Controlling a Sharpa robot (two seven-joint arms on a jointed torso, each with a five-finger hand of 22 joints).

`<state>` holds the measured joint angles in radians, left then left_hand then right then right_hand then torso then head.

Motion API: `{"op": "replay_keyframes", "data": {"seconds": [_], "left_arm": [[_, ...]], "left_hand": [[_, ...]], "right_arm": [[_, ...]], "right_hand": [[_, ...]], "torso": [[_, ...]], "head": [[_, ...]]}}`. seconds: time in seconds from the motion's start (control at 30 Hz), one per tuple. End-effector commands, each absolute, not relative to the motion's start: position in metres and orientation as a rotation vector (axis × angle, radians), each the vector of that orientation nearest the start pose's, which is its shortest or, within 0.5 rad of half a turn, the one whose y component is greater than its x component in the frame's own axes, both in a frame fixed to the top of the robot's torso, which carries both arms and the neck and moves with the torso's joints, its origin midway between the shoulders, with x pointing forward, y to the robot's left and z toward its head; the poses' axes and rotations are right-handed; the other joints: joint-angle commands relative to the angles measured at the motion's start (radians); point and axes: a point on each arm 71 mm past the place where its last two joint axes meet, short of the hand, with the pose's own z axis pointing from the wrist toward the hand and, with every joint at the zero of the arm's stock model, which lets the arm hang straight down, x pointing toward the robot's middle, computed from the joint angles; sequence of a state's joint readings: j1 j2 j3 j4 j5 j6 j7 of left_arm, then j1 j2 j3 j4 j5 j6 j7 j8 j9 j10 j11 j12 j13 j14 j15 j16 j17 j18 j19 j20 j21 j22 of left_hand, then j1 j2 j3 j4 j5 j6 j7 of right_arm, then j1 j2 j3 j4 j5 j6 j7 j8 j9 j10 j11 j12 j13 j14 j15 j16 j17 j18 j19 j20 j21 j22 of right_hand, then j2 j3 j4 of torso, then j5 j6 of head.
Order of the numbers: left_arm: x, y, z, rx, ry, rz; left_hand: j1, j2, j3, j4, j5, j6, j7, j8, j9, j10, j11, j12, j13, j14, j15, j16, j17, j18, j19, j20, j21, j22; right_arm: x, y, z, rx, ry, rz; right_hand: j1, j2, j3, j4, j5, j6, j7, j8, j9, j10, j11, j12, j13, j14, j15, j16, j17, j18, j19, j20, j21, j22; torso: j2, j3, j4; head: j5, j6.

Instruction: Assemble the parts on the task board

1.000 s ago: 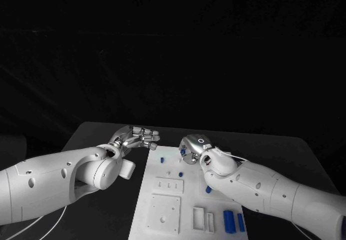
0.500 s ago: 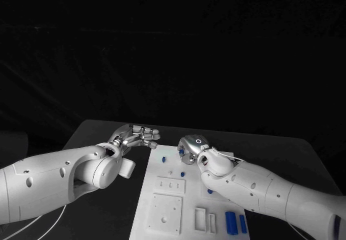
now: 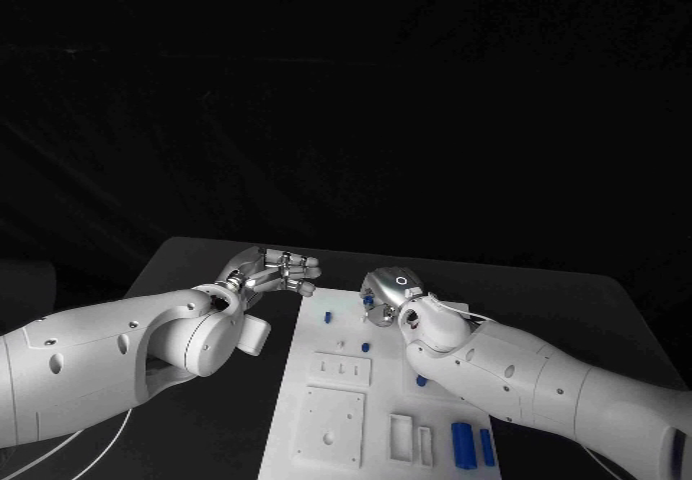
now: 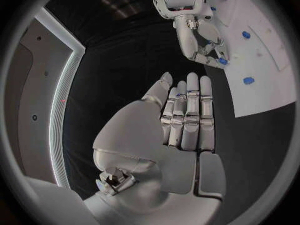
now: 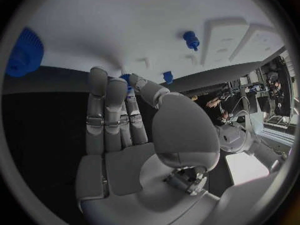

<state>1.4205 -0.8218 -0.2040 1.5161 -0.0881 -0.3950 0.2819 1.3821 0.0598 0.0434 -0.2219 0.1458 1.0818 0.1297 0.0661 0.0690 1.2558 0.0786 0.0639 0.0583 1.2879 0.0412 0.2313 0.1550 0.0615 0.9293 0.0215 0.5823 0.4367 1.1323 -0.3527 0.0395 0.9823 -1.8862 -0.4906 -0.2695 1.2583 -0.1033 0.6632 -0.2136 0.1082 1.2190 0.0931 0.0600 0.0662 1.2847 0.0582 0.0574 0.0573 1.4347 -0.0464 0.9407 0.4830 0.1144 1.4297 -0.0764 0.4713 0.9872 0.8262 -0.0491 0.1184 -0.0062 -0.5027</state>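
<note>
The white task board lies lengthwise in the middle of the table. My right hand hovers over its far end, thumb and a finger pinching a small blue part, which also shows at the fingertips in the left wrist view. My left hand is beside the board's far left corner, with straight fingers side by side and nothing in them. Blue parts stand on the board: a peg, another, one by my right forearm.
Two long blue pieces lie at the board's near right corner, next to white slotted blocks. A blue gear-like part sits on the board in the right wrist view. Black table surrounds the board.
My right hand has shifted only slightly over the board's far end. My left hand has stayed in place.
</note>
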Motion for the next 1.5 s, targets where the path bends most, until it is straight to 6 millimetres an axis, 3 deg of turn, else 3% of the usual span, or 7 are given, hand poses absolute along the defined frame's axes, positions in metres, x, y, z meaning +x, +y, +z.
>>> {"op": "replay_keyframes", "data": {"seconds": [0.03, 0.43, 1.1, 1.5], "left_arm": [[0.508, 0.205, -0.134, -0.916, 1.508, -1.377], [0.508, 0.206, -0.134, -0.916, 1.508, -1.375], [0.509, 0.205, -0.133, -0.915, 1.511, -1.375], [0.509, 0.204, -0.133, -0.914, 1.513, -1.376]], "left_hand": [[-0.006, -0.005, 0.001, 0.003, -0.003, -0.008, -0.001, -0.001, 0.000, -0.007, 0.002, -0.005, 0.001, -0.005, -0.001, -0.006, -0.001, 0.010, 0.004, -0.001, -0.004, -0.001], [-0.006, -0.005, 0.001, 0.003, -0.003, -0.008, -0.001, -0.001, 0.000, -0.007, 0.002, -0.005, 0.001, -0.005, -0.001, -0.006, -0.001, 0.010, 0.004, -0.001, -0.004, -0.001], [-0.007, -0.007, 0.002, 0.005, -0.003, -0.009, -0.001, -0.001, 0.000, -0.009, 0.002, -0.005, 0.001, -0.005, -0.001, -0.008, -0.002, 0.010, 0.006, 0.000, -0.008, -0.002], [-0.006, -0.009, 0.003, 0.007, -0.003, -0.010, -0.001, -0.001, 0.001, -0.010, 0.003, -0.005, 0.001, -0.005, 0.000, -0.009, -0.003, 0.010, 0.007, 0.000, -0.011, -0.004]], "right_arm": [[0.556, -0.099, -0.207, -0.272, 1.360, 0.338], [0.555, -0.098, -0.206, -0.273, 1.361, 0.343], [0.560, -0.102, -0.213, -0.282, 1.424, 0.318], [0.563, -0.101, -0.215, -0.261, 1.432, 0.328]], "right_hand": [[0.007, -0.003, 0.007, 0.001, 0.006, 0.009, -0.002, 0.003, 0.001, 0.023, -0.018, 0.000, 0.002, 0.001, -0.007, 0.007, -0.003, 0.009, 0.011, 0.000, -0.018, 0.020], [0.007, -0.004, 0.006, 0.002, -0.003, 0.009, -0.001, 0.003, 0.001, 0.023, -0.018, 0.000, 0.002, 0.001, -0.007, 0.008, -0.003, 0.008, 0.013, 0.001, -0.027, 0.030], [0.006, -0.002, -0.012, 0.003, -0.004, 0.004, 0.000, 0.003, 0.001, 0.017, -0.017, 0.000, 0.002, 0.001, -0.005, 0.004, -0.007, 0.006, 0.019, 0.002, -0.050, 0.045], [-0.001, -0.021, 0.005, 0.013, -0.017, -0.060, 0.017, 0.002, -0.002, -0.055, 0.006, 0.000, 0.001, 0.002, 0.018, -0.003, -0.013, 0.013, 0.021, 0.023, -0.074, 0.051]], "torso": [[0.002, -0.0002, 0.0007], [0.006, -0.0032, 0.0006], [0.009, -0.0043, 0.0013], [0.011, -0.0051, 0.0016]], "head": [[-0.002, 0.002], [-0.005, 0.007], [-0.007, 0.005], [-0.004, 0.004]]}}
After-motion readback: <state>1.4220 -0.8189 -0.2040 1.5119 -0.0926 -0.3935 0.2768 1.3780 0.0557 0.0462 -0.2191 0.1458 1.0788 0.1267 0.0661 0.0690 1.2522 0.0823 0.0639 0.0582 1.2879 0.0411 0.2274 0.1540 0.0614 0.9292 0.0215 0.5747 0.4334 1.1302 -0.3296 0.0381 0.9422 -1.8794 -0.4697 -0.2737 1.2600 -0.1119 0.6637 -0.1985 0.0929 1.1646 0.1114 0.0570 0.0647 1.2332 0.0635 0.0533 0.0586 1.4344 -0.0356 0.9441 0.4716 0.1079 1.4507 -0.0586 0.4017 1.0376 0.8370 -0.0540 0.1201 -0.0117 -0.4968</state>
